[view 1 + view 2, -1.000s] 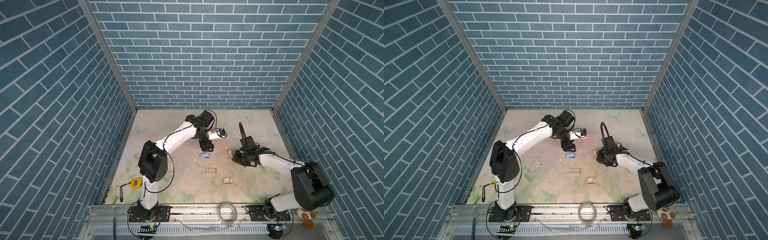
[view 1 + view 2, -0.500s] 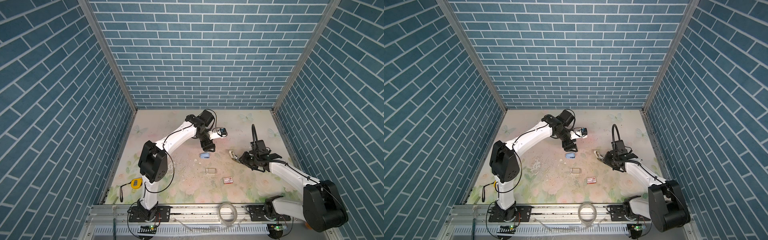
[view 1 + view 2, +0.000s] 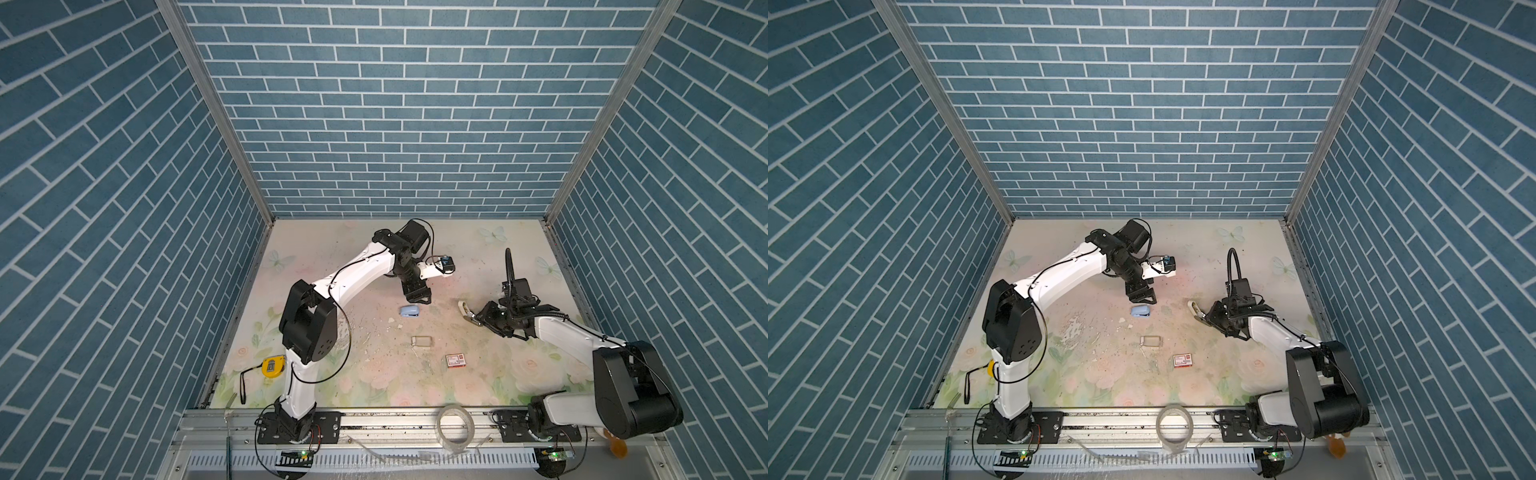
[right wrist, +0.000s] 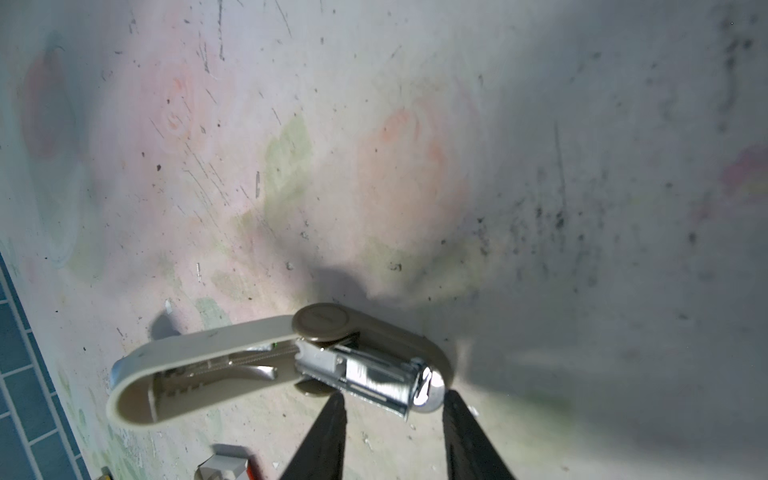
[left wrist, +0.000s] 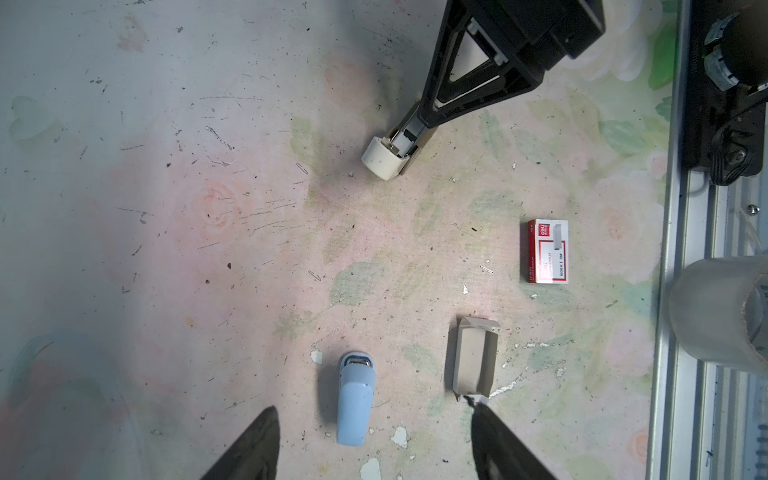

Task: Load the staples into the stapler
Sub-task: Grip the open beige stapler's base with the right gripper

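Cream plastic lid swung back, the stapler (image 4: 208,345) is open at my right gripper (image 4: 394,394), metal channel exposed. The fingers sit narrow about its front end, and I cannot tell if they clamp it. I see no strip of staples anywhere, so I judge loading is all left. My left gripper (image 5: 374,409) hangs wide over a blue stapler (image 5: 355,399). The grey tray (image 5: 471,357) and staple box (image 5: 547,251) lie nearby, blocking nothing.

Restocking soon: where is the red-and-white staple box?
In both top views the staple box lies on the table, right of centre, beside the grey tray and nearer the front rail.
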